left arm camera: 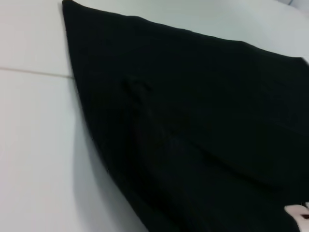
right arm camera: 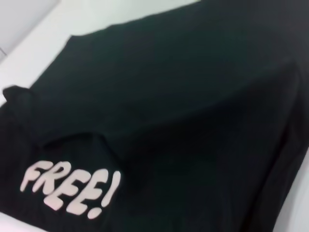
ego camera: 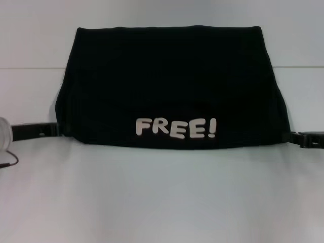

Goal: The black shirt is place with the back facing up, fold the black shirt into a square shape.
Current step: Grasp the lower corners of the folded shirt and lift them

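**Black shirt folded wide, "FREE!" up front**

Looked like a soft, matte trapezoid more than a square: the black shirt (ego camera: 172, 86) lay spread across the middle of the white table (ego camera: 162, 197), narrower along the far edge, wider along the near one. Plain dark cloth, no shine, with a few shallow creases showing up close in the left wrist view (left arm camera: 193, 125). Near edge slightly curved, both lower corners drooping out toward the arms. Chunky white cartoon lettering (ego camera: 176, 128) sat low and centred near that front edge, rounded puffy letters, also plain to see from the right wrist camera (right arm camera: 70, 188), where a small fold of fabric humped up just beside the print (right arm camera: 159, 111).

Further out: left gripper (ego camera: 59, 129) right at the shirt's near-left corner, low on the table, touching or nearly so; couldn't tell if spread or pinched. Right gripper (ego camera: 293, 137) at the near-right corner, same deal, fingers not readable. Smooth pale tabletop all round, with a thin seam line (ego camera: 30, 69) running across behind the shirt.
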